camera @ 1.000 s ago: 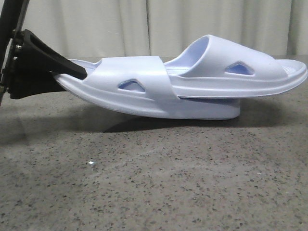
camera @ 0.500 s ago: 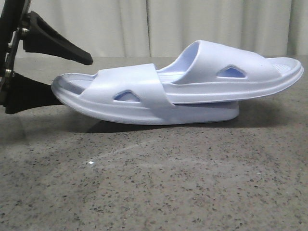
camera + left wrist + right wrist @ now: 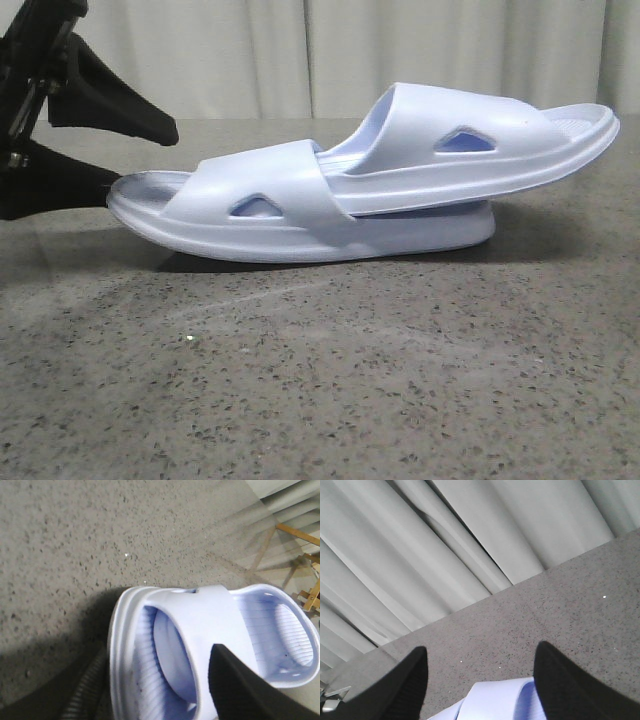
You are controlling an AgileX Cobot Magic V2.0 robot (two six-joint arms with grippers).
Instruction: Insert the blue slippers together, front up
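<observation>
Two blue slippers sit pushed together on the speckled grey bench (image 3: 330, 380), well in from its far edge by the pale curtain (image 3: 300, 50). The lower slipper (image 3: 300, 225) lies flat on the bench with its sole down. The upper slipper (image 3: 470, 150) lies on top of it, and one end of it is tucked under the wide strap of the lower one. The other end of the upper slipper sticks out toward the right side of the bench and tilts up a little. Both slippers show a small triangle hole in the side of the strap. The left claw (image 3: 125, 160) is at the left end of the lower slipper. Its two black fingers are spread wide, one finger (image 3: 110, 105) above the slipper's end and one down beside it, and they are not squeezing the slipper. In the left wrist view you look down along the slippers (image 3: 210, 645), with the ribbed inside showing and a black finger (image 3: 240, 690) over the strap. Some wooden legs (image 3: 300, 565) show past the far edge of the bench there. In the right wrist view the right claw (image 3: 480, 680) is spread wide too, with nothing held between its fingers. A bit of blue slipper (image 3: 495, 700) shows low down between them, and the curtain hangs behind the bench.
</observation>
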